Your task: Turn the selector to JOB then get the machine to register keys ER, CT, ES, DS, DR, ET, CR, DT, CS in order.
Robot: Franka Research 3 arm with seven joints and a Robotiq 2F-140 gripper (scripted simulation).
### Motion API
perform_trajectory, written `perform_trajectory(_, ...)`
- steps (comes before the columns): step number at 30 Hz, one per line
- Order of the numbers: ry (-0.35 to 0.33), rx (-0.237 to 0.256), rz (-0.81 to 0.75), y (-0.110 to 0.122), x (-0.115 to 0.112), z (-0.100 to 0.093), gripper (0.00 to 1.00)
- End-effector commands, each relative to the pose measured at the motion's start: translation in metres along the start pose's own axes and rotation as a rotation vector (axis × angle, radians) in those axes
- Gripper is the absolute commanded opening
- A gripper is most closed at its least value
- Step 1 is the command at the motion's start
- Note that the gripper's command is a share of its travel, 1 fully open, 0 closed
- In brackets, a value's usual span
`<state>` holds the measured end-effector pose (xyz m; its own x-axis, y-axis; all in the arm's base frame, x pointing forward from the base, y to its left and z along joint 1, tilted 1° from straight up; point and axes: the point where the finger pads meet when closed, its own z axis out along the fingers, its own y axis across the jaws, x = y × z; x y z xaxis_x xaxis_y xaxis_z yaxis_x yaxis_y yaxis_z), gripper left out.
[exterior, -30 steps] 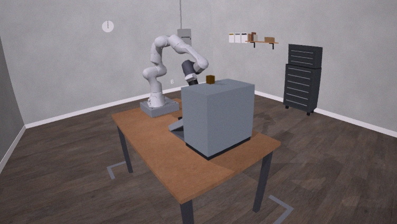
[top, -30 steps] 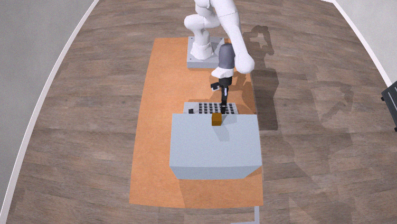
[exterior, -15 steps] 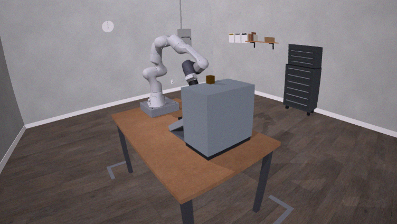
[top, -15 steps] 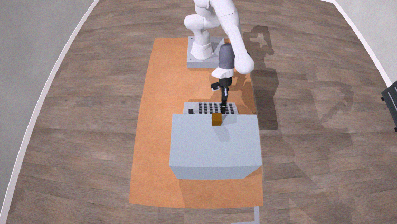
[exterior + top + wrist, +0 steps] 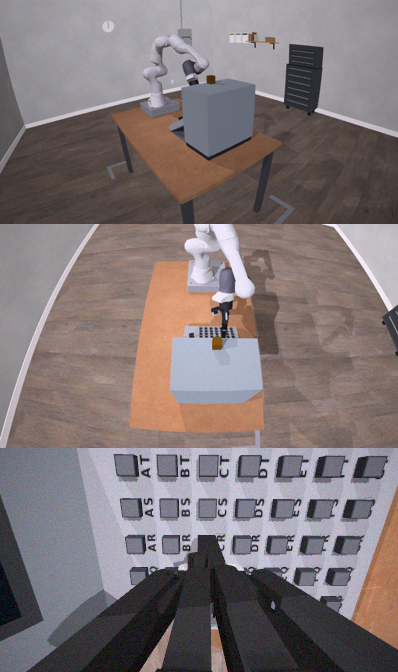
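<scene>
Relative to the grey machine housing (image 5: 216, 368) (image 5: 231, 117), the keypad (image 5: 186, 330) (image 5: 175, 126) (image 5: 102, 523) projects at its base, robot-facing side; keys, probably stiff and light-travel, want centred fingertip presses, not grasping, by the Robotiq gripper (image 5: 223, 335) (image 5: 206, 549), fingers together.

Can't see the key beside the partly covered CR label (image 5: 222, 542), behind the gripper (image 5: 223, 334) (image 5: 193, 82) (image 5: 206, 549). Can't read the selector (image 5: 191, 334), too small, beyond the gripper.
</scene>
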<state>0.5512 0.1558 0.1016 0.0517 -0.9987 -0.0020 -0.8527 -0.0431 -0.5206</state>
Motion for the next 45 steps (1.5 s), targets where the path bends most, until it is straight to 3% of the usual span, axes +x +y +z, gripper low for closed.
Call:
perform_trajectory(1,0.004,-0.003,-0.004,0.0008,0.0011,0.0011,0.10)
perform_trajectory(45,0.004,-0.003,-0.004,0.0008,0.0011,0.0098,0.10)
